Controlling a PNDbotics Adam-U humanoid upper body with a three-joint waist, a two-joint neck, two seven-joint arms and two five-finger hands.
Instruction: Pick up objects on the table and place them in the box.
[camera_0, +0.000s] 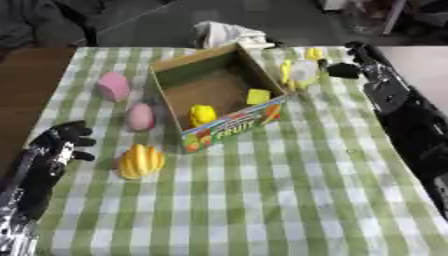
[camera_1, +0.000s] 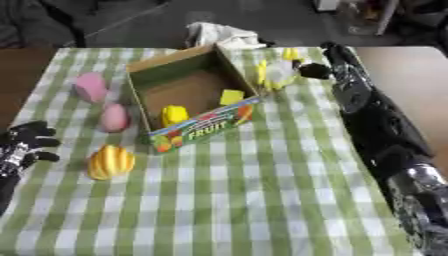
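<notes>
An open cardboard fruit box (camera_0: 236, 125) stands at the middle of the checked cloth, with a yellow fruit (camera_0: 202, 114) and a small yellow block (camera_0: 258, 96) inside. Left of it lie two pink things (camera_0: 113, 86) (camera_0: 140, 116) and a yellow ridged fruit (camera_0: 141, 161). My right hand (camera_0: 343, 70) reaches in from the right and is open against a white and yellow thing (camera_0: 302, 72) just past the box's right wall. My left hand (camera_0: 66, 140) hovers open at the lower left, a short way left of the ridged fruit, holding nothing.
A crumpled white cloth (camera_0: 227, 32) lies at the table's far edge behind the box. The green checked cloth (camera_0: 262, 200) stretches bare toward me. My right forearm (camera_1: 376, 125) lies along the right side of the table.
</notes>
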